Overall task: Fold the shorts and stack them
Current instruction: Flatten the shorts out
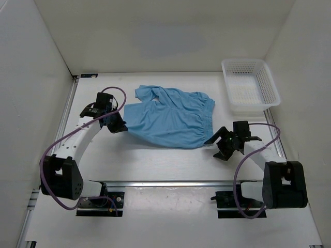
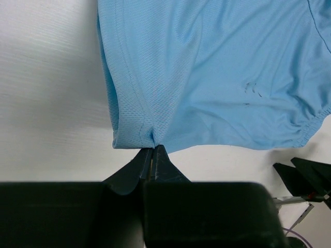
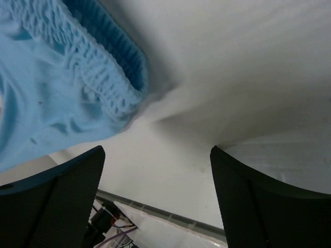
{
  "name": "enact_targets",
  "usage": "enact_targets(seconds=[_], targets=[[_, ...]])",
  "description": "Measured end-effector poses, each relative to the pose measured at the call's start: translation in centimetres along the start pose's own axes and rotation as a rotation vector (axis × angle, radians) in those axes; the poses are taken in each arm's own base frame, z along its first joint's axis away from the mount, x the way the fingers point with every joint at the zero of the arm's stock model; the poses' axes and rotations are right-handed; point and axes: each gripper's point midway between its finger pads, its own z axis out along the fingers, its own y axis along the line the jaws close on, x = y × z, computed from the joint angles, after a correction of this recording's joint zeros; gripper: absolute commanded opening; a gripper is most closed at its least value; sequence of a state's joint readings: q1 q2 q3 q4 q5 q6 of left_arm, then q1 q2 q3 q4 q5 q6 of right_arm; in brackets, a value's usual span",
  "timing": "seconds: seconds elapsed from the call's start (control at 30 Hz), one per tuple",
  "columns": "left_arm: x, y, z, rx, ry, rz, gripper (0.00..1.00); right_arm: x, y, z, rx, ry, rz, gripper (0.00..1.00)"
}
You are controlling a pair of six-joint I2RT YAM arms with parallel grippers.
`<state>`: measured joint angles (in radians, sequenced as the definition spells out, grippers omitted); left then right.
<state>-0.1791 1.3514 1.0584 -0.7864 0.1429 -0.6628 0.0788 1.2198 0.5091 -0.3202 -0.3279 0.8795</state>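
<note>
Table (image 1: 170,165): white; the shorts lie at its middle.
Shorts (image 1: 170,119): light blue, rumpled, partly spread. I judge them light, limp and quick to slide, so I take hem corners or the gathered waistband.
Basket (image 1: 274,95): far right.
My left gripper (image 2: 152,150): clamped on the near-left hem corner.
My right gripper (image 3: 158,155): fingers apart, holding nothing, just near the waistband's near end.
</note>
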Motion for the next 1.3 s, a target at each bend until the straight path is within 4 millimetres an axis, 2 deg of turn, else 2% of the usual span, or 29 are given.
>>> enact_targets(seconds=[0.13, 0.17, 0.23, 0.27, 0.43, 0.47, 0.5, 0.57, 0.6, 0.77, 0.87, 0.97, 1.03, 1.17, 1.27, 1.3], targets=[[-0.1, -0.1, 0.0, -0.002, 0.003, 0.003, 0.11, -0.9, 1.0, 1.2, -0.041, -0.004, 0.028, 0.74], [-0.2, -0.1, 0.0, -0.002, 0.002, 0.005, 0.11, -1.1, 1.3, 1.6, -0.052, -0.003, 0.037, 0.65], [-0.3, -0.2, -0.1, -0.003, 0.004, 0.009, 0.11, -1.6, 1.7, 2.2, -0.064, -0.003, 0.046, 0.58], [-0.3, -0.2, -0.1, -0.003, 0.004, 0.01, 0.11, -1.9, 1.9, 2.6, -0.065, 0.0, 0.054, 0.51], [-0.4, -0.2, -0.1, -0.005, 0.006, 0.012, 0.11, -3.8, 3.2, 3.9, -0.055, -0.002, 0.054, 0.53], [-0.3, -0.2, -0.1, -0.007, 0.007, 0.013, 0.11, -4.3, 3.5, 4.1, -0.05, -0.005, 0.052, 0.58], [-0.3, -0.1, -0.1, -0.009, 0.009, 0.014, 0.11, -4.8, 3.8, 4.2, -0.047, -0.009, 0.051, 0.69], [-0.3, -0.1, -0.1, -0.01, 0.01, 0.014, 0.11, -5.7, 4.7, 4.2, -0.049, -0.026, 0.036, 0.72], [-0.2, -0.1, -0.1, -0.011, 0.01, 0.014, 0.11, -6.3, 4.9, 4.3, -0.043, -0.045, 0.025, 0.78], [-0.3, 0.1, 0.1, -0.019, 0.014, 0.012, 0.11, -7.8, 5.2, 4.1, 0.003, -0.08, 0.018, 0.91], [-0.3, 0.3, 0.3, -0.026, 0.02, 0.007, 0.11, -8.2, 4.9, 3.9, 0.036, -0.099, 0.007, 0.91], [-0.4, 0.5, 0.2, -0.029, 0.018, 0.001, 0.11, -7.9, 3.8, 3.1, 0.077, -0.123, -0.008, 0.85], [-0.5, 0.6, 0.2, -0.032, 0.018, -0.002, 0.11, -6.8, 2.8, 2.3, 0.086, -0.121, -0.004, 0.78], [-0.6, 0.6, 0.1, -0.031, 0.017, 0.0, 0.11, -4.5, 1.1, 1.8, 0.075, -0.101, 0.013, 0.76], [-0.5, 0.6, -0.1, -0.034, 0.02, 0.001, 0.11, -4.4, 1.8, 2.3, 0.033, -0.084, 0.023, 0.7], [-0.5, 0.6, -0.1, -0.034, 0.021, 0.003, 0.11, -4.5, 2.1, 2.6, 0.018, -0.074, 0.026, 0.64]])
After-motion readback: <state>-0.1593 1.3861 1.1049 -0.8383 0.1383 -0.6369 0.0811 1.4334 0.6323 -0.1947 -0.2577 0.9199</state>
